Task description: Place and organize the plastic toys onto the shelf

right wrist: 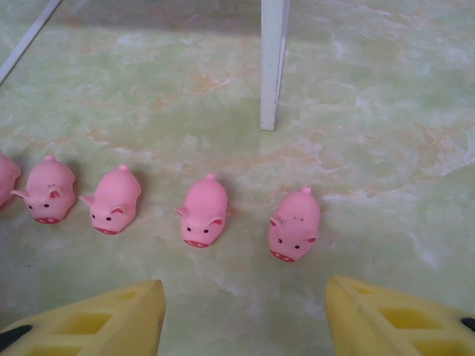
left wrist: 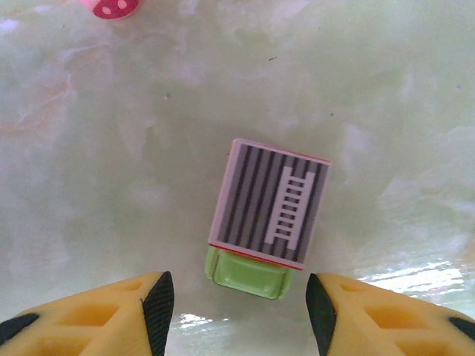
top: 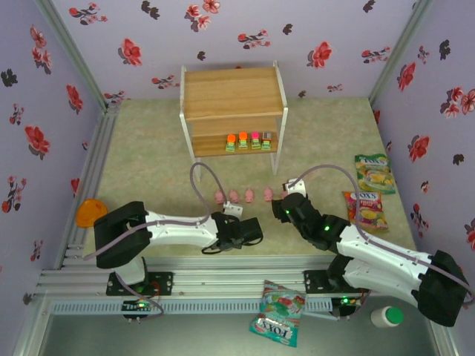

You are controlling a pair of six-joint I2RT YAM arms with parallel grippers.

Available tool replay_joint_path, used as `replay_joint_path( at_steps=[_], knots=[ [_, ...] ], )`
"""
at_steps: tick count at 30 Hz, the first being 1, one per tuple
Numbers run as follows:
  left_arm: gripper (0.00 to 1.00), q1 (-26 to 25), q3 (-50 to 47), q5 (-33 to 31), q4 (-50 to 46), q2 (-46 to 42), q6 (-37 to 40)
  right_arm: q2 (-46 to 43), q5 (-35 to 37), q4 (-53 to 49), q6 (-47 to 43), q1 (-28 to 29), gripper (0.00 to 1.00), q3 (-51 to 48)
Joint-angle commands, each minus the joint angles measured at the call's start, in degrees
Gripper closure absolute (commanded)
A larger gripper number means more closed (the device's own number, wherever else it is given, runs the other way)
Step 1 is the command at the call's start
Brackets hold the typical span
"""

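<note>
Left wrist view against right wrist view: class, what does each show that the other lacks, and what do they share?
Left wrist view: a small blocky plastic toy, green base under a grey striped face with a white ladder, lying untouched just ahead of the left gripper. A pink scrap at the top edge is too cropped to identify.
Right wrist view: a row of pink plastic pig figurines and a white metal shelf leg, ahead of the right gripper.
Shared: the pale green marbled table surface, and yellow fingers standing apart, holding nothing.
</note>
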Motion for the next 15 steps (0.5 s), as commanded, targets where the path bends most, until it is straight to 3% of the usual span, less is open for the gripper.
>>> replay_joint_path(
  at_steps=[1,15],
  knots=[
    [0.45,-0.29,-2.14,-1.95,2.52,-1.76,2.56,0.24,0.90,0.81,0.23,-0.41,0.40,-0.30],
    [0.45,0.55,-8.67,-2.31,13.93,-5.23,13.25,0.09,0.90,0.81,0.25,-0.42,0.41,-0.35]
  ],
)
